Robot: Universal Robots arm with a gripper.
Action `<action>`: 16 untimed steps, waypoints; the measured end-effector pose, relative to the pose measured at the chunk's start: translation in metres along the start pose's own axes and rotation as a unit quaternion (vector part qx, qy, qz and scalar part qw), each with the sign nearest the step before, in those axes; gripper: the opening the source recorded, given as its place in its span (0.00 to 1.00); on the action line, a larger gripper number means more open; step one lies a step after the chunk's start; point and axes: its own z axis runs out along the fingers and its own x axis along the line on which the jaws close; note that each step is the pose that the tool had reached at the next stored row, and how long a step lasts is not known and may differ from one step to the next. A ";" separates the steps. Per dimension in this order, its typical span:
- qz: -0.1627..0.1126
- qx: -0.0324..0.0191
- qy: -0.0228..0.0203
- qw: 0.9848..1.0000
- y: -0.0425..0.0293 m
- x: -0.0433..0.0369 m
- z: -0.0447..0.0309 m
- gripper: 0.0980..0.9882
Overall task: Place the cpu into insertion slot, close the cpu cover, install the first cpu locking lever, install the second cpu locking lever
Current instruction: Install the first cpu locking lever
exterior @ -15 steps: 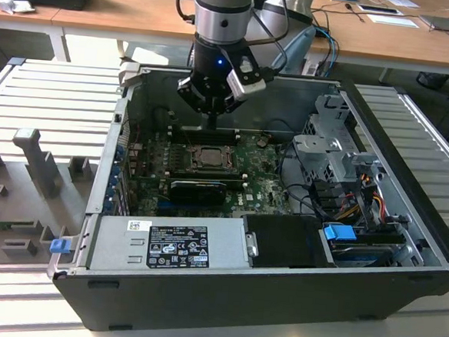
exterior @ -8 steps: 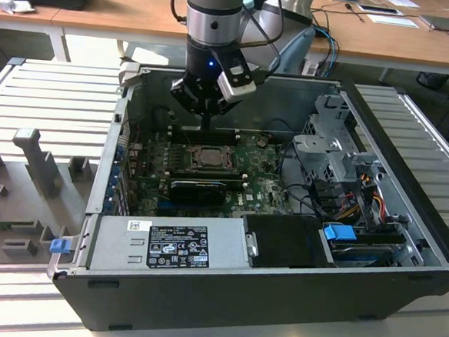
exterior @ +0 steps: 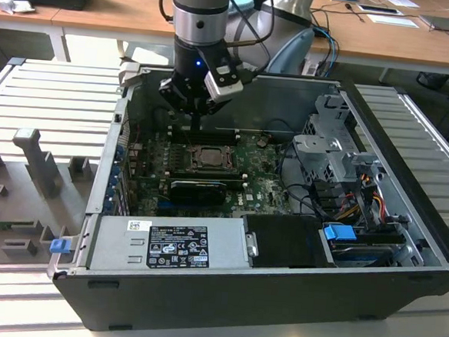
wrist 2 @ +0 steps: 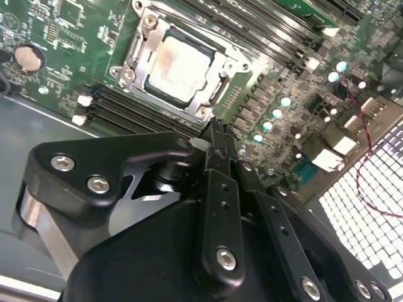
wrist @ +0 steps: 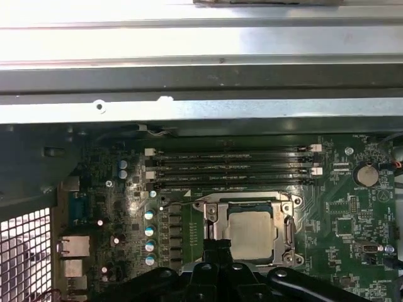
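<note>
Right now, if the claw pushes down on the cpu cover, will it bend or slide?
The cpu cover is a thin metal frame with a large window, so it probably flexes slightly under a point push. It lies flat around the cpu, with screws at its corners, so it likely will not slide. Its shiny metal may be slippery.

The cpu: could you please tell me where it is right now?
In the first wrist view the cpu lies in the insertion slot of the green motherboard, beside the long black memory slots.
</note>
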 end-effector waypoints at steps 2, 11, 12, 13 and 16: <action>0.000 0.000 0.000 1.000 0.0000 0.0034 0.0001 0.01; 0.000 0.000 0.000 1.000 -0.0022 0.0216 0.0001 0.01; 0.000 0.000 0.000 1.000 -0.0023 0.0253 0.0000 0.01; 0.000 0.000 0.000 1.000 -0.0024 0.0273 0.0000 0.01; 0.000 0.000 0.000 1.000 -0.0026 0.0344 0.0002 0.01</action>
